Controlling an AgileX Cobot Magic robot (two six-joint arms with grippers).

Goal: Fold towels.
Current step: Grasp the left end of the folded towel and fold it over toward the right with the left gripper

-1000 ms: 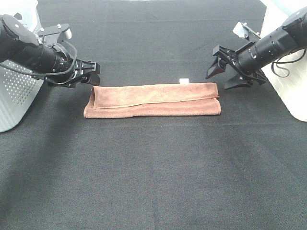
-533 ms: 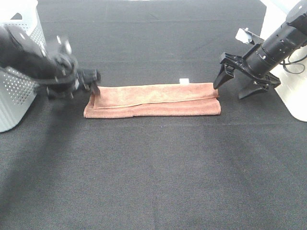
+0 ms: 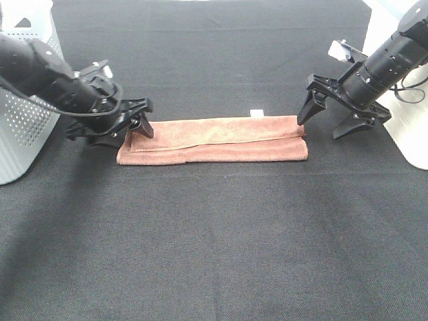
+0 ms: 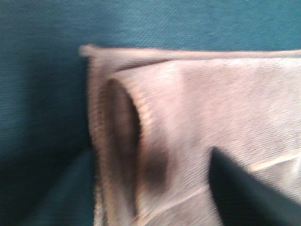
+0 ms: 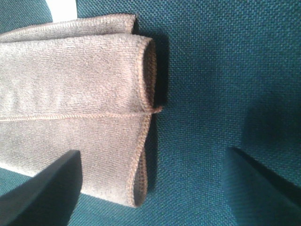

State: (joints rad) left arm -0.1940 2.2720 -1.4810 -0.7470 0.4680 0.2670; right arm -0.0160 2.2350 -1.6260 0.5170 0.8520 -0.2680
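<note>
Wide free run across the black tabletop [image 3: 214, 241] on the near side of the folded towel [image 3: 212, 139]; the far side is passable too. Left flank tight: perforated white basket [image 3: 23, 134] close behind the left gripper [image 3: 126, 134]. Right flank likewise (white bin [image 3: 401, 134] just beyond the right gripper [image 3: 319, 127]). Both sets of jaws, spread, occupy the towel's ends.

One towel [image 3: 212, 140], a single reddish-brown cloth folded into a long strip, lies between two hands: one left hand [image 3: 129, 134] at one end and one right hand [image 3: 319, 127] at the other. One small white tag [image 3: 255, 112] shows on its edge, nearer the right hand. One perforated basket [image 3: 27, 127] stands beyond the left hand, and one plain white container [image 3: 401, 144] beyond the right. One dark surface [image 3: 214, 234] lies under the towel.
</note>
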